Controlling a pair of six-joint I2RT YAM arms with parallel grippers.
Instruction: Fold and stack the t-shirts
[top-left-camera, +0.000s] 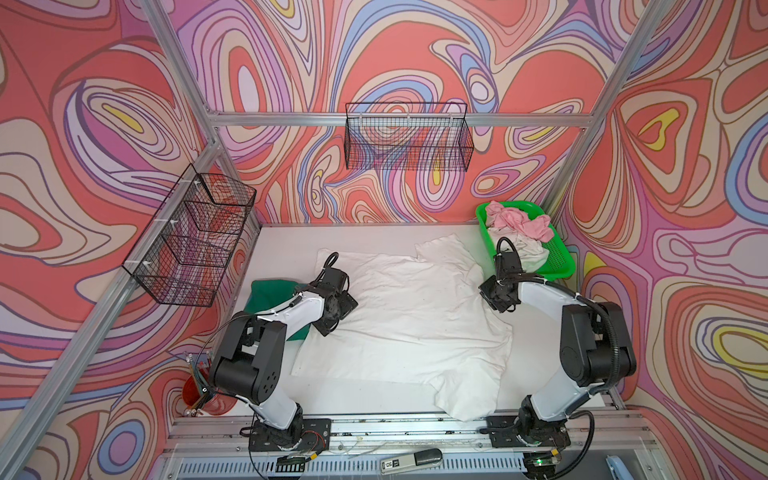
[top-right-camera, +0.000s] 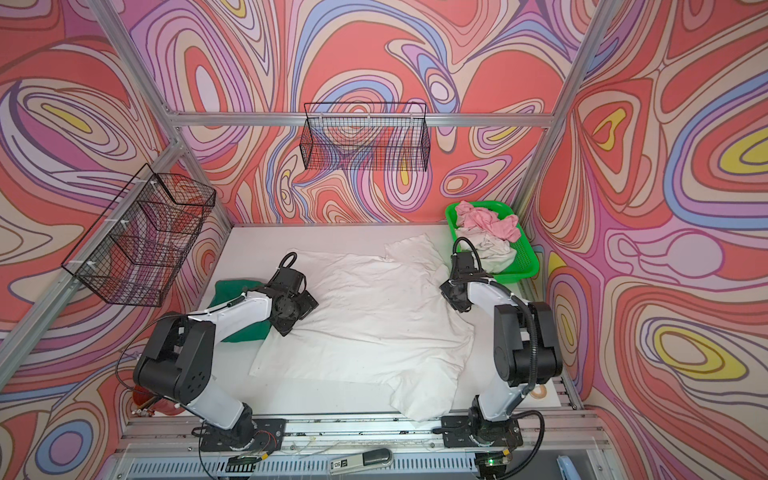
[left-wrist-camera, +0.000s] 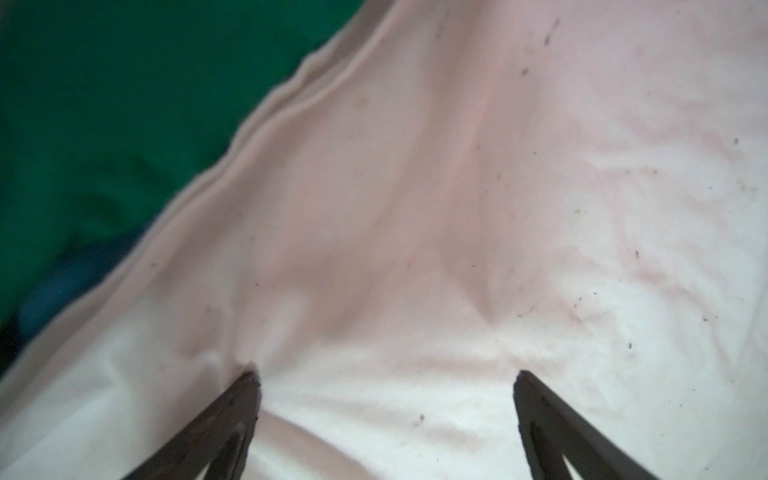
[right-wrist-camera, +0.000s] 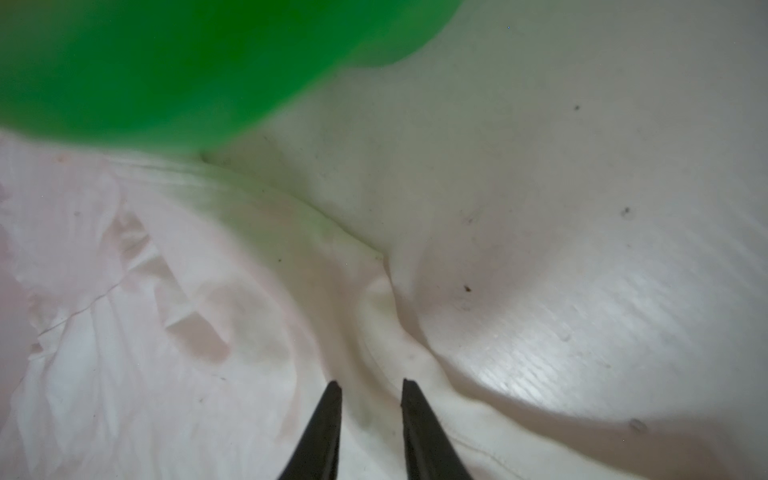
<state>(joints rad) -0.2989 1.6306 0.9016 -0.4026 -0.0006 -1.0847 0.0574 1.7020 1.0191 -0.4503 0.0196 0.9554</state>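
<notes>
The white t-shirt lies spread open across the middle of the desk, with one sleeve toward the back and one hanging at the front edge. The dark green t-shirt lies at the left of the desk, touching the white t-shirt's left edge. The green basket stands in the back right corner and holds the crumpled pink t-shirt and the off-white t-shirt. The left gripper is at the white t-shirt's left edge; its fingers stand wide apart with the tips on the cloth. The right gripper is at the right edge, near the basket. Its fingers stand a narrow gap apart over a raised fold; whether they clamp the cloth cannot be told.
</notes>
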